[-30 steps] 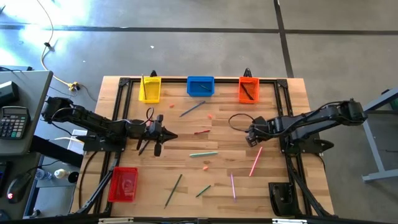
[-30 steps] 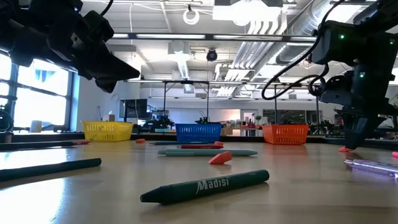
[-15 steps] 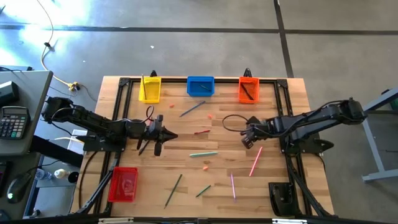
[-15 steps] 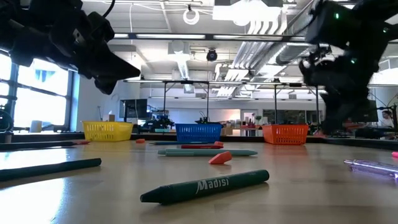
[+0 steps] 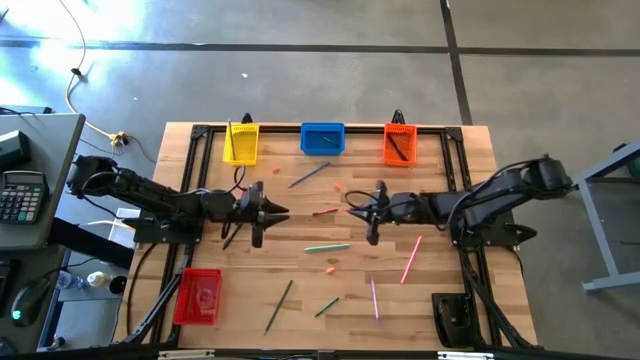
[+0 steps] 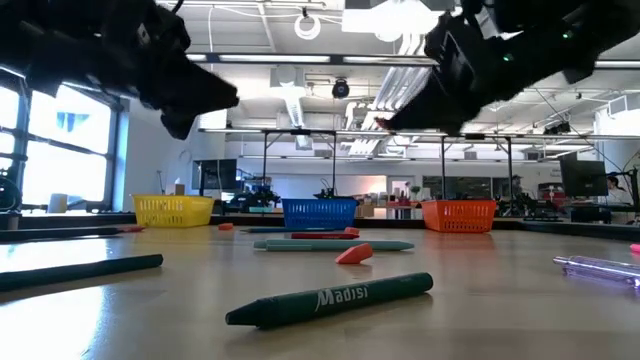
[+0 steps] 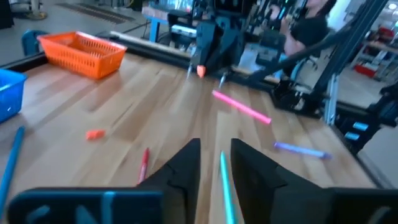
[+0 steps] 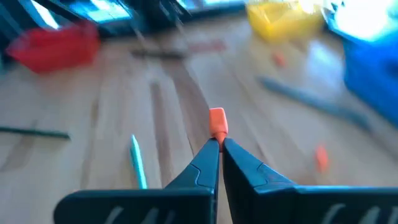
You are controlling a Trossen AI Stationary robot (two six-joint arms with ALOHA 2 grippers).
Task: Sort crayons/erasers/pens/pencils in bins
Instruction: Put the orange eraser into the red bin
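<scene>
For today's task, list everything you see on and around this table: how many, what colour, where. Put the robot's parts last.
Bins: four. The yellow bin, blue bin and orange bin are along the far edge; the red bin is at the near left corner.
Long sticks: at least seven. The blue-grey stick, red stick and teal stick are mid-table; the pink pen, purple pen and dark green pencil are nearer; a black stick is by the left arm.
Green crayon: one, near edge.
Loose erasers: three, pink-red, mid-table.
Calculator: one, grey, side desk.
Left gripper: jaws open, left of centre.
Right gripper: jaws shut on the held eraser, right of centre.
</scene>
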